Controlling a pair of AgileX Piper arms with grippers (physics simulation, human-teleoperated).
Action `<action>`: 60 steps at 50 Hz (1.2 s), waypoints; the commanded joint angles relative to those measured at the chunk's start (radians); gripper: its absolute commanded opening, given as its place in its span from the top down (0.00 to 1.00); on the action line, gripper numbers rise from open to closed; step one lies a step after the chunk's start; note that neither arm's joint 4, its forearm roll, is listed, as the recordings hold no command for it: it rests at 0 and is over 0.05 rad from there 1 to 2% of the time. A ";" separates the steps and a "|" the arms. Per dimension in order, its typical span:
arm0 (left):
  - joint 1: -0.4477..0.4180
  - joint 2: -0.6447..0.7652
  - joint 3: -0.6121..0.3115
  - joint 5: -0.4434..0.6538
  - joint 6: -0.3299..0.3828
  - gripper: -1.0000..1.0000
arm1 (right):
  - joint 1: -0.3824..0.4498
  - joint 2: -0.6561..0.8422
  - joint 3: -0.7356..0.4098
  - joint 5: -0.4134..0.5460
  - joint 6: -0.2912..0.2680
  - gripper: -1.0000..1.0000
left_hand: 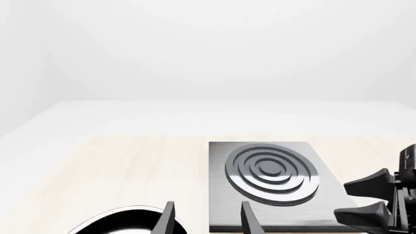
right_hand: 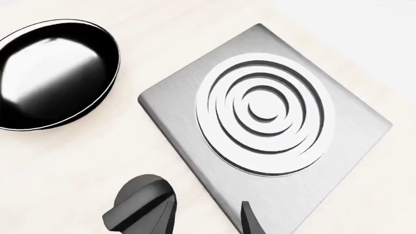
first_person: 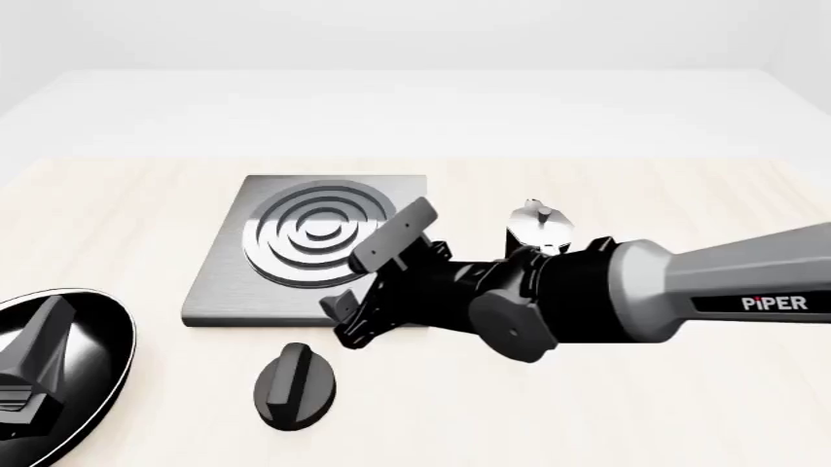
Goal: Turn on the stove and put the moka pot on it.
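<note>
A: Where is everything right now?

B: The stove (first_person: 311, 248) sits left of centre on the tabletop (first_person: 624, 409), burner bare, with its separate knob (first_person: 294, 384) just near of the plate's front edge. The moka pot (first_person: 539, 227) stands upright to the stove's right, mostly hidden behind the right arm.

A: And the tools?

B: The right tool (first_person: 380, 279) hangs over the stove's near right corner, jaws spread and empty, above and to the right of the knob. The left tool (left_hand: 206, 219) is also spread and empty, over the frying pan (first_person: 58, 375) at the near left.

A: What worries you?

B: I'd judge the knob to be low and rounded; a descent that lands off-centre could slip off or shove it. Also, the right arm's bulk passes close to the pot, so a swing could topple it.
</note>
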 commanded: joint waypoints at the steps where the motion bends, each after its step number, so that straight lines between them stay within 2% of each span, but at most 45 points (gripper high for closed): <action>1: 0.000 0.000 0.000 0.000 0.000 0.00 | 0.007 0.016 -0.013 0.004 -0.016 0.00; 16: 0.000 0.000 0.000 0.000 0.000 0.00 | 0.021 0.053 -0.046 0.014 -0.015 0.00; 34: 0.000 0.000 0.000 0.000 0.000 0.00 | 0.026 0.108 -0.068 0.021 0.029 0.00; 60: 0.000 0.000 0.000 0.000 0.000 0.00 | 0.028 0.155 -0.094 0.031 0.033 0.00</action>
